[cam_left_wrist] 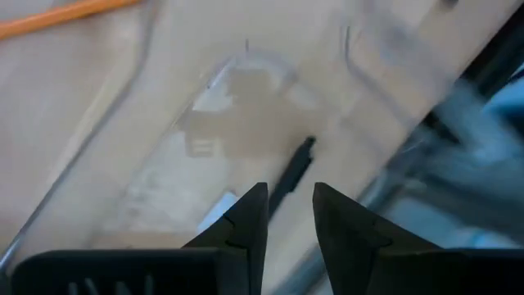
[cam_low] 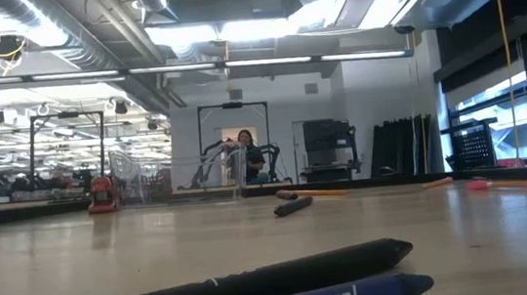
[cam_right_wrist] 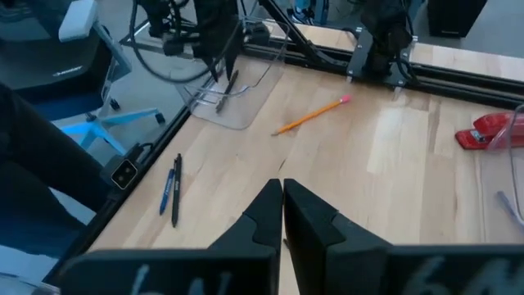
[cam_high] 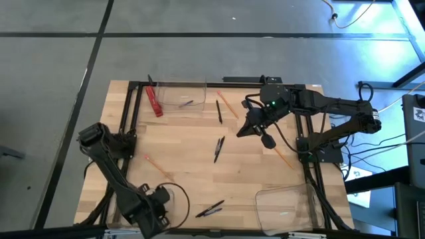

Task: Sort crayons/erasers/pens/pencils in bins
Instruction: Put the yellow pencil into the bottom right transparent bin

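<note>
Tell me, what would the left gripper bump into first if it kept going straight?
Probably the black pen lying in the clear bin right beyond the open left gripper. Depth is hard to judge, so it might meet the bin's floor first.

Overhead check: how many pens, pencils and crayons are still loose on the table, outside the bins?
Pencils: 3
Black pens: 4 (the middle two lie side by side)
Blue pen: 1, beside the near-edge pen
Total: 8
</note>
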`<state>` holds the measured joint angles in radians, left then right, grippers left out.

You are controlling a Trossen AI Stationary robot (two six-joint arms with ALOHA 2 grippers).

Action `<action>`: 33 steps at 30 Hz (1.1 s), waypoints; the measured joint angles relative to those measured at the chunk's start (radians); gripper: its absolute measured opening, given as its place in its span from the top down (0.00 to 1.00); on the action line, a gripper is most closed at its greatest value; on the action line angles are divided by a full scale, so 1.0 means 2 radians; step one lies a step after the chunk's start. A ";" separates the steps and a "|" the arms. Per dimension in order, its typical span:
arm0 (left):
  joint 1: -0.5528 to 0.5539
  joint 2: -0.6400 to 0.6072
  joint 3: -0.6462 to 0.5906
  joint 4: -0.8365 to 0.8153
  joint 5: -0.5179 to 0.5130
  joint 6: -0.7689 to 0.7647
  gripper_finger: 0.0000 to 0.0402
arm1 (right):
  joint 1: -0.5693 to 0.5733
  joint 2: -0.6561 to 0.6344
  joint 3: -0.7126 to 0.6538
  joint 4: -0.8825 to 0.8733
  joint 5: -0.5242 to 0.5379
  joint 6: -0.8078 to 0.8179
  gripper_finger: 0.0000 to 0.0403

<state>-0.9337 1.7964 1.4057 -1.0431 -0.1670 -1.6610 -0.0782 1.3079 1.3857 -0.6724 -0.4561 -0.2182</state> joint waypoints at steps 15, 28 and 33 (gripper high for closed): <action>0.010 -0.116 0.002 -0.066 -0.323 -0.181 0.77 | 0.000 0.000 0.000 -0.002 0.018 0.039 0.96; 0.113 -0.137 0.002 -0.077 -0.375 -0.010 0.77 | 0.000 0.001 0.000 -0.193 0.265 0.283 0.99; 0.152 -0.137 0.002 -0.077 -0.381 0.064 0.77 | -0.003 0.001 0.000 -0.254 0.296 0.353 0.99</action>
<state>-0.6293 1.5230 1.4092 -1.1968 -0.9289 -1.5320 -0.0846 1.3098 1.3857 -1.1806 0.1351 0.4879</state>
